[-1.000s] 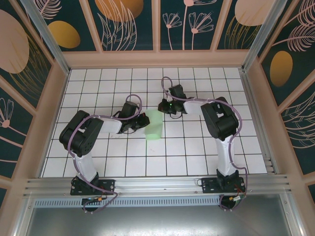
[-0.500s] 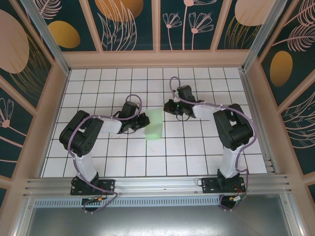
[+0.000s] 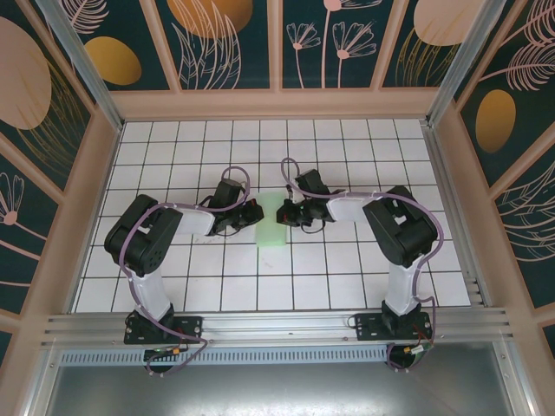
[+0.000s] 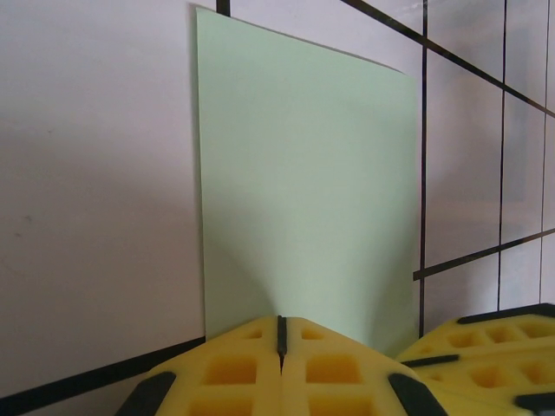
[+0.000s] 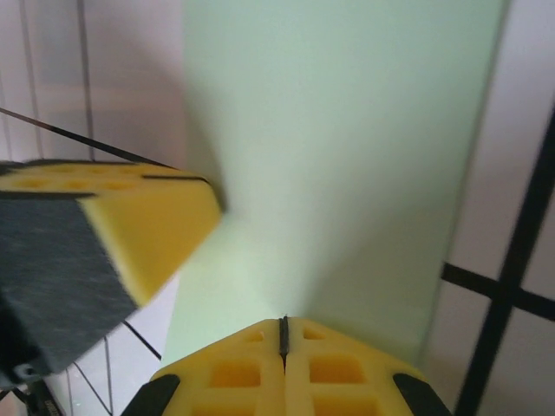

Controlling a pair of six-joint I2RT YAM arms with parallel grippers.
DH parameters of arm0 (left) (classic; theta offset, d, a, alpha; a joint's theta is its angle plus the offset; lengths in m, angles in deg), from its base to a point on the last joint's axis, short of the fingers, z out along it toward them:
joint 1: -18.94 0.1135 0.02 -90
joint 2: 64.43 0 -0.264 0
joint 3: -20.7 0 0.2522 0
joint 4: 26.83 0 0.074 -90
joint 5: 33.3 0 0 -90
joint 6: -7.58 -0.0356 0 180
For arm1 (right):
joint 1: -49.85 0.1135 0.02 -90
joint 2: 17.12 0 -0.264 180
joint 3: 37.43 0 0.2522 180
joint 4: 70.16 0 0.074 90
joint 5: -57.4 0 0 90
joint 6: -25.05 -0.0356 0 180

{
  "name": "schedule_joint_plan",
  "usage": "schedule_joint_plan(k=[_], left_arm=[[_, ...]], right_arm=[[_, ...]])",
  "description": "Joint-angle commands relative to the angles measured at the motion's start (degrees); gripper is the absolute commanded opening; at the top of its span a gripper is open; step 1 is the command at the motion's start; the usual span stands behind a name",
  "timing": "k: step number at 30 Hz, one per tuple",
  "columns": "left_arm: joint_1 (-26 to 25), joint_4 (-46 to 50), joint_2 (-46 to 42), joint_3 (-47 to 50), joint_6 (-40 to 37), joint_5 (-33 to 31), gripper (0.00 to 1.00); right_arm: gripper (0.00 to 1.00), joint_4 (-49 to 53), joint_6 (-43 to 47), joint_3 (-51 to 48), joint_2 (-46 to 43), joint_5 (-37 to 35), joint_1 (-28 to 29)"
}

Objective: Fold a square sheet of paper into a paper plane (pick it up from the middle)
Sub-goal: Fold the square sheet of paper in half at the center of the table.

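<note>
Two shut grippers met at the square sheet of paper point(image 3: 271, 230), which I saw lying as a narrow folded strip at the centre of the top view on the tiled table point(image 3: 347, 277). Left gripper point(image 3: 257, 213) and right gripper point(image 3: 284, 213) had jaws pressed together, tips at its upper half from either side, clasping nothing visible.

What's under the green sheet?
The square sheet of paper lies on the white grid table; the tiles beneath it are covered. The left gripper and right gripper, both shut, overlap its edge.
</note>
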Motion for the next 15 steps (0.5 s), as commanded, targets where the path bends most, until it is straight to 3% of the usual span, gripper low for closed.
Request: schedule_joint_plan(k=[1, 10, 15], left_arm=[[0.8, 20.2, 6.4, 4.8, -1.1, -9.1, 0.00], [0.8, 19.6, 6.6, 5.4, -0.9, -9.5, 0.00], [0.7, 19.2, 6.2, 5.1, -0.9, -8.8, 0.00]], right_arm=[[0.00, 3.3, 2.3, -2.2, 0.7, 0.3, -0.5], [0.00, 4.7, 5.8, -11.8, -6.2, -1.2, -3.3], [0.00, 1.8, 4.1, -9.7, -10.3, 0.2, -3.2]])
